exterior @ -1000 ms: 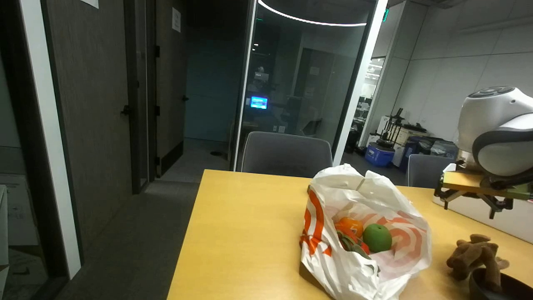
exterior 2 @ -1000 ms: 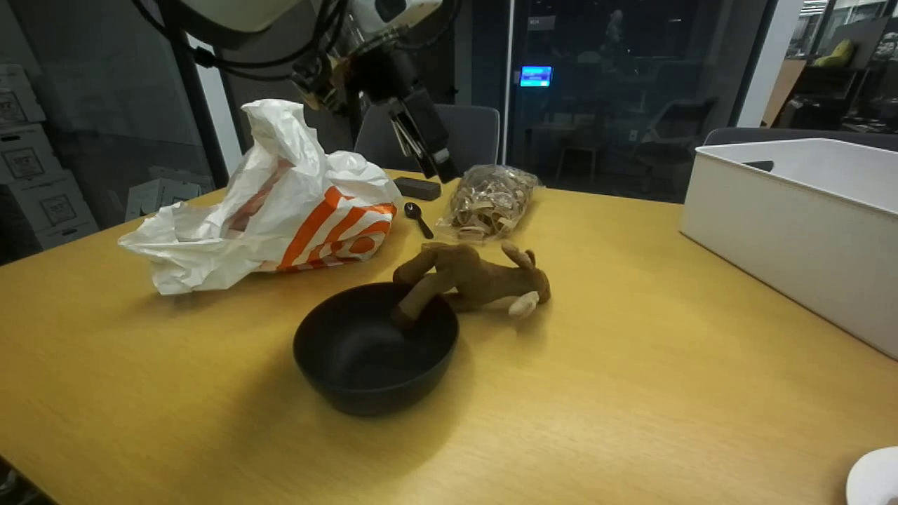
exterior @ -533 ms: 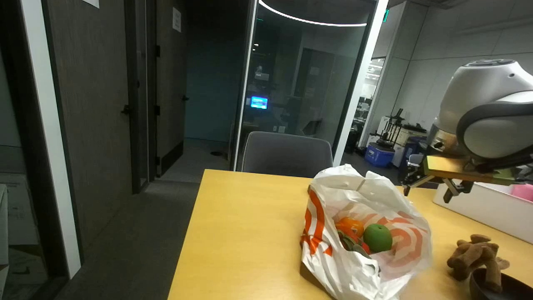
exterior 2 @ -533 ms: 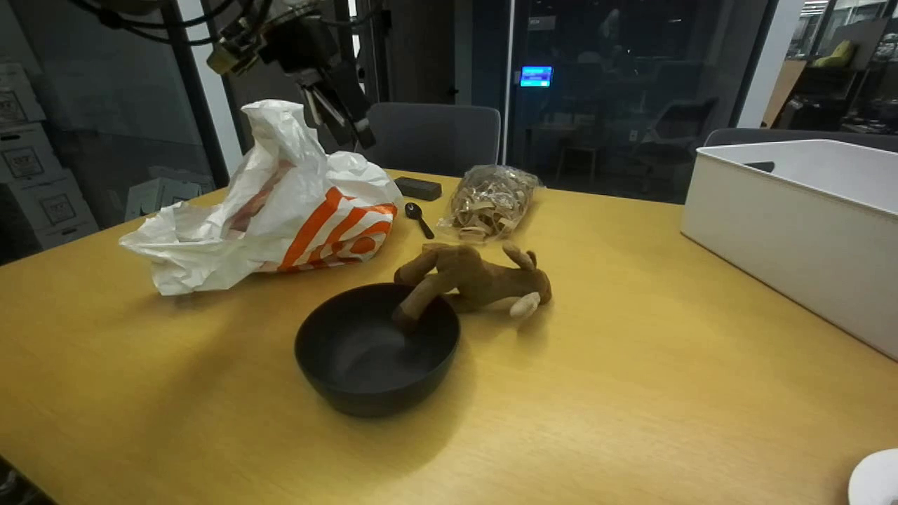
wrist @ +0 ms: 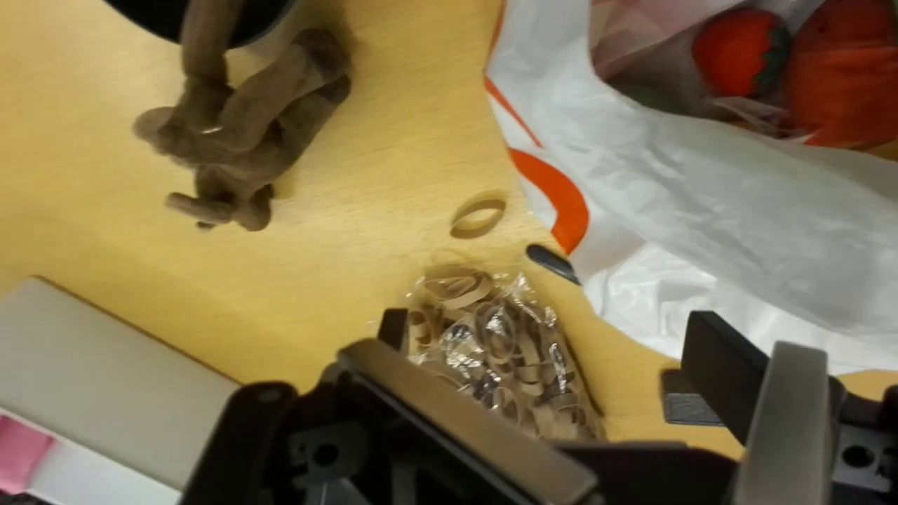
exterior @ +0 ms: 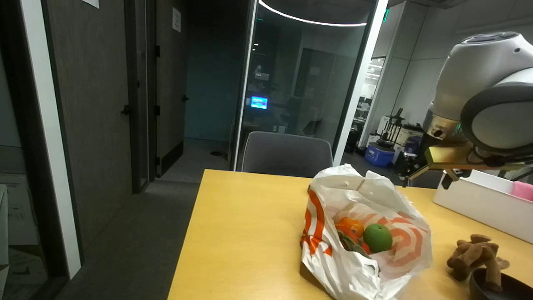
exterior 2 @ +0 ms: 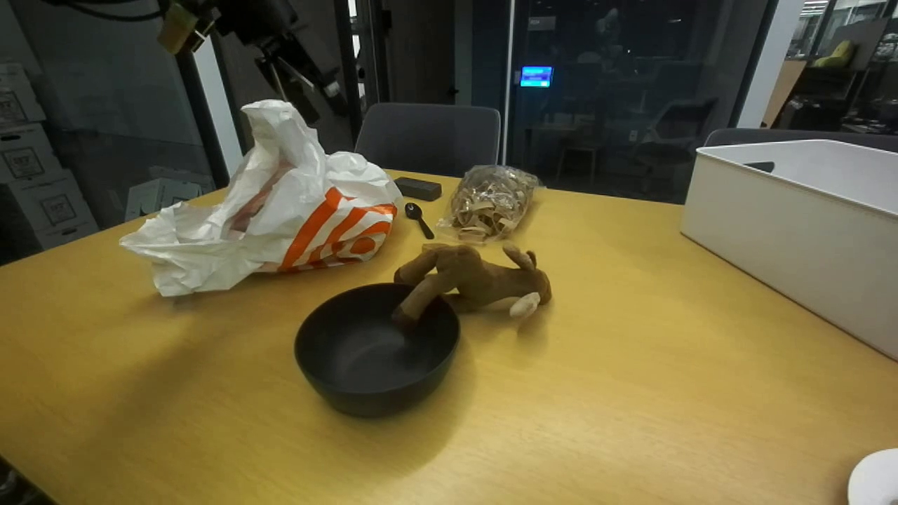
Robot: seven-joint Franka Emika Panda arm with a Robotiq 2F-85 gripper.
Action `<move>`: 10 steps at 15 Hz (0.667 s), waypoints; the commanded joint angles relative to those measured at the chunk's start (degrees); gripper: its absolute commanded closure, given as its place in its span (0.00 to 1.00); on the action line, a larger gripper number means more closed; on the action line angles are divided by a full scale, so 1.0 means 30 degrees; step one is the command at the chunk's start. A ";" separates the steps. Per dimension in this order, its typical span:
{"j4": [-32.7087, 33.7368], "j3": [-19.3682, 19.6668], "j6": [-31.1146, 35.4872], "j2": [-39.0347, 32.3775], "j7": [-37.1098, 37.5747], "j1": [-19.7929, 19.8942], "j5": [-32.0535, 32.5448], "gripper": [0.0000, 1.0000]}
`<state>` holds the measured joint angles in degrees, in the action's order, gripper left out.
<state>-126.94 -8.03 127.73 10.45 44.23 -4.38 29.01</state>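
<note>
My gripper (wrist: 553,338) is open and holds nothing, its fingers wide apart. It hangs well above the table, pointing down. In the wrist view a clear plastic bag of tan rubber bands (wrist: 505,358) lies below, between the fingers but apart from them. A white bag with orange stripes (exterior 2: 280,217) stands close by; in an exterior view the gripper (exterior 2: 324,105) appears just above its top. Inside that bag are a green ball (exterior: 377,238) and an orange fruit (exterior: 352,227). A brown plush animal (exterior 2: 484,277) lies with one leg in a black bowl (exterior 2: 372,386).
A black spoon (exterior 2: 419,221) and a dark block (exterior 2: 419,188) lie beside the striped bag. One loose rubber band (wrist: 478,217) is on the table. A tall white bin (exterior 2: 793,231) holds something pink (exterior: 522,190). Chairs (exterior: 287,154) stand behind the table.
The arm and gripper have risen and moved left in both exterior views, toward the striped bag. The jaws have stayed open. Objects on the table have not moved.
</note>
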 commanded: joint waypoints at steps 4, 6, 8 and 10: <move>-0.1537 0.0092 -0.0591 0.3132 -0.5920 -0.0444 -0.2218 0.00; -0.1504 0.0057 -0.0360 0.2981 -0.8056 -0.0691 -0.3881 0.00; -0.1323 -0.0046 0.0033 0.2281 -0.9811 -0.1107 -0.5460 0.00; -0.1089 -0.0193 0.0427 0.1347 -1.1387 -0.1628 -0.6914 0.00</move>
<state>-130.94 -8.32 126.27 17.60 16.75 -7.31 13.76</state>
